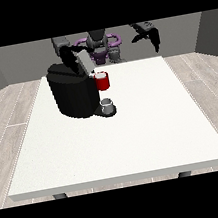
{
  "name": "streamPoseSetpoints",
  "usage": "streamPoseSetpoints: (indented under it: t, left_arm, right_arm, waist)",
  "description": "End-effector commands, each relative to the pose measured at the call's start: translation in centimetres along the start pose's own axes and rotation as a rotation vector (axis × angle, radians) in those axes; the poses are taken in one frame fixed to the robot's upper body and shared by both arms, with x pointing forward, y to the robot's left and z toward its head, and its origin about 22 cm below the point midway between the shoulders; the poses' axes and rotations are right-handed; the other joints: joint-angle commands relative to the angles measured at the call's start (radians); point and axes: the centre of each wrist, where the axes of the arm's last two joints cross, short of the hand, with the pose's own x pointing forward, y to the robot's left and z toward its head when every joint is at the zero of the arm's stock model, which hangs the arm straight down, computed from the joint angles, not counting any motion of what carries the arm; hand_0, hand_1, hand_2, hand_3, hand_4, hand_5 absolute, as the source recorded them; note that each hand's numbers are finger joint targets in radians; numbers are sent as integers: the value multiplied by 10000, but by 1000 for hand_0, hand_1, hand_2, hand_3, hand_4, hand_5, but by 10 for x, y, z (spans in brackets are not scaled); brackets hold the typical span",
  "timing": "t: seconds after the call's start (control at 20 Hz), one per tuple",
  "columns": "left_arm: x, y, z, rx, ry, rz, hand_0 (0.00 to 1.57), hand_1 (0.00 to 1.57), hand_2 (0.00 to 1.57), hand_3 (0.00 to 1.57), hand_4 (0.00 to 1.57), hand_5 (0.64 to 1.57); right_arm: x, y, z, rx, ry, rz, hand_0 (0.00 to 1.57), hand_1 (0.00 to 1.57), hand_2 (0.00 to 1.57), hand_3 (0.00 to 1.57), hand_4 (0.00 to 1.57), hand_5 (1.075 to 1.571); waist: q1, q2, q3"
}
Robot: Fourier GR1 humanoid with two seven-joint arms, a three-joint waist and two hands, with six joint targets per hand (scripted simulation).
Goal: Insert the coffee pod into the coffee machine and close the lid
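Grey cup (107, 104) under coffee machine (73, 94), raised lid (83, 63) — robot hand (67, 55) touching

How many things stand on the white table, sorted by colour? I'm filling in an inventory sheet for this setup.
Black: 1, the coffee machine
Red: 1, the red holder at the machine's front
Grey: 1, the small cup on the machine's base
Total: 3 on the table

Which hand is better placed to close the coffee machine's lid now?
Probably the robot's right hand, at the view's left: it hangs just above the coffee machine. The other hand is raised far aside.
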Motion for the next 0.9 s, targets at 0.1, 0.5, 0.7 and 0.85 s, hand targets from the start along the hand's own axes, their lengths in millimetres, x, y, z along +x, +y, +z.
streamPoseSetpoints:
  t: [0.1, 0.5, 0.7, 0.85]
  left_arm:
    - [5, 10, -5, -69, 51, -84, 0, 0, 0, 0, 360, 1571]
    - [5, -2, -3, -322, 38, -48, 0, 0, 0, 0, 330, 1571]
    - [17, -23, -21, -577, -295, -278, 0, 0, 0, 0, 327, 1571]
    - [9, -23, -15, -1058, -716, -163, 0, 0, 0, 0, 331, 1571]
  right_arm:
    - [51, 9, -22, 535, -539, 718, 0, 0, 0, 0, 118, 1571]
    - [44, 44, -20, 882, -828, 994, 0, 0, 0, 0, 0, 1571]
    - [66, 72, -25, 1054, -1519, 1800, 0, 0, 0, 0, 0, 1571]
    - [97, 55, -33, 424, -1770, 2237, 0, 0, 0, 0, 82, 1571]
  waist:
    - [192, 187, -2]
    - [714, 199, 1]
    - [912, 605, 0]
    - [1518, 829, -8]
